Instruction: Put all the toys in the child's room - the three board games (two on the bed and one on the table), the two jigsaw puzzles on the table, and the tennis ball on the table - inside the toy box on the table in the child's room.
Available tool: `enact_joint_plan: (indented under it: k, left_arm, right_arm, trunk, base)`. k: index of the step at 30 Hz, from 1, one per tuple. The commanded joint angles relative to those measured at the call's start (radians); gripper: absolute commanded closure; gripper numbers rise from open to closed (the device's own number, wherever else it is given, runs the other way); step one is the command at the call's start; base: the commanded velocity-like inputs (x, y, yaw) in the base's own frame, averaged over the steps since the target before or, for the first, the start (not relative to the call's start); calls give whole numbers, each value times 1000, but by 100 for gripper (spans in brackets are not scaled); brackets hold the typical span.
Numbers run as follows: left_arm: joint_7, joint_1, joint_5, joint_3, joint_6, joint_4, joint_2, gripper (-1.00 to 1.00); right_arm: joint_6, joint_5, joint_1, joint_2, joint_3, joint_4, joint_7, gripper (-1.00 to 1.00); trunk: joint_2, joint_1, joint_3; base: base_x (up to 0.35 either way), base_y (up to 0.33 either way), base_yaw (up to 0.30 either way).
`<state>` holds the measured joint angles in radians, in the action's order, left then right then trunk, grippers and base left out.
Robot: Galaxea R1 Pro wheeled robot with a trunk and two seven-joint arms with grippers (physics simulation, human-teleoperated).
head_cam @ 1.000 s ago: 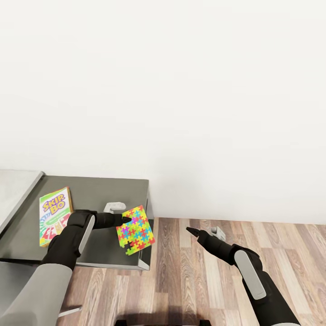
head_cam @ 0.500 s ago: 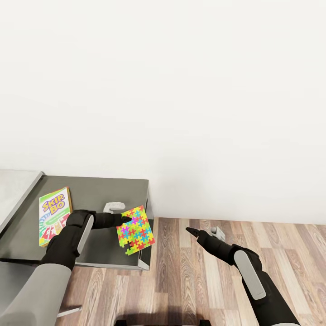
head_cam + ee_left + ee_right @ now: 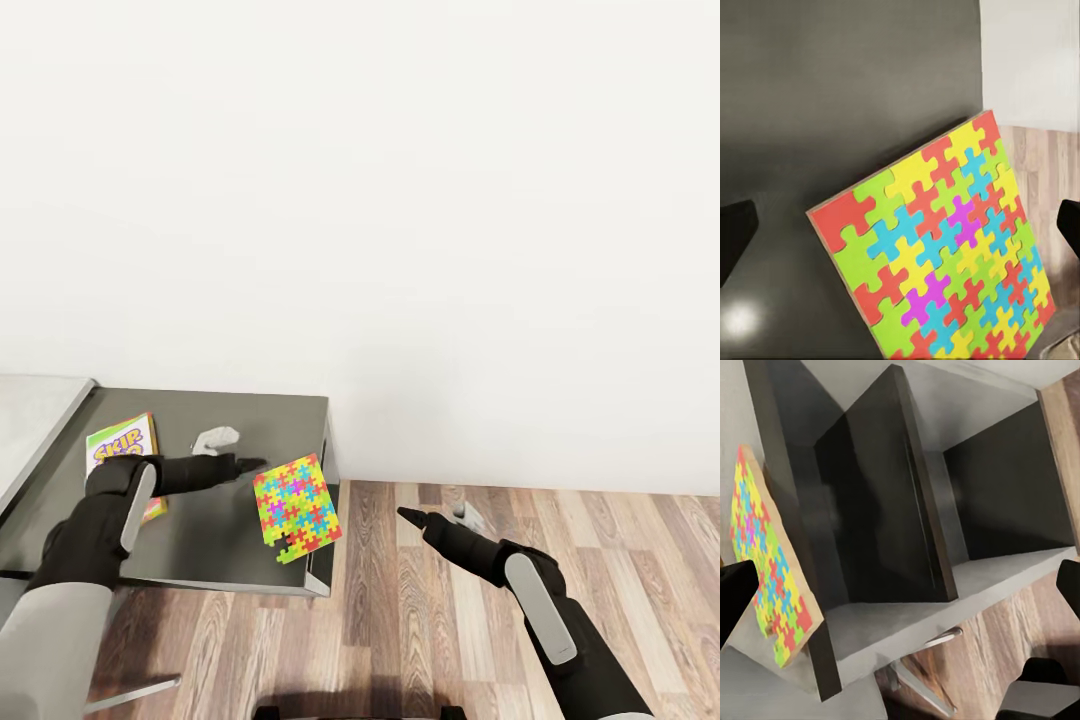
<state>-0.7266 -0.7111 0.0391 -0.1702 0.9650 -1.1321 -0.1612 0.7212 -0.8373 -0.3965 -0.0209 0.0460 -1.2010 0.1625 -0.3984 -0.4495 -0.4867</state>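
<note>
White wall takes up most of the head view, with wood-plank floor below it and the dark grey corner section of the table at the lower left. On that dark top, at its corner nearest the floor, lies the jigsaw puzzle, a thin squarish slab printed with interlocking pieces in yellow, red, green, cyan and magenta; it overhangs the table's edge, and the right wrist view shows it tilted, one side raised off the surface and its brown cardboard edge exposed. From the left wrist camera the puzzle sits between the two dark fingertips, which stand wide apart at either margin without touching it. The left gripper hovers over the table just beside the slab, jaws spread and empty. Further left on the same surface rests a board game with a pale lid, green edges and purple lettering, partly hidden by the left arm. The right gripper hangs over the floor, off the table's end; its fingertips sit at opposite margins of its wrist view, so it appears to be open, framing the dark shelving under the table.
</note>
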Motion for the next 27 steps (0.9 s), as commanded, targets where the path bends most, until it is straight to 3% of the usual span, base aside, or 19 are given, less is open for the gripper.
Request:
enact_joint_plan:
  k: [1,5,11,16,27]
  left_arm:
    - [-15,-1,6,-4,12,-9,-11,-100]
    - [-55,1,10,-21,33,-39,-31,-100]
    - [-214,8,6,-59,62,-109,-45,-100]
    - [-318,10,10,-62,75,-125,-84,-100]
    - [-575,12,3,-62,80,-129,-108,-100]
  right_arm:
    - [3,3,-1,-1,1,-1,3,-100]
    - [3,4,-1,-1,5,-1,3,-100]
    - [1,5,0,-1,18,-7,3,-100]
    - [0,6,0,-1,20,-8,3,-100]
    - [-2,7,0,-1,20,-8,3,-100]
  trunk:
    - [-2,-1,-1]
    - [-2,-1,-1]
    - [-2,-1,-1]
    - [-2,-1,5]
    - [-2,-1,23]
  base:
    - [0,0,0]
    - [0,0,0]
    - [0,0,0]
    - [0,0,0]
    - [0,0,0]
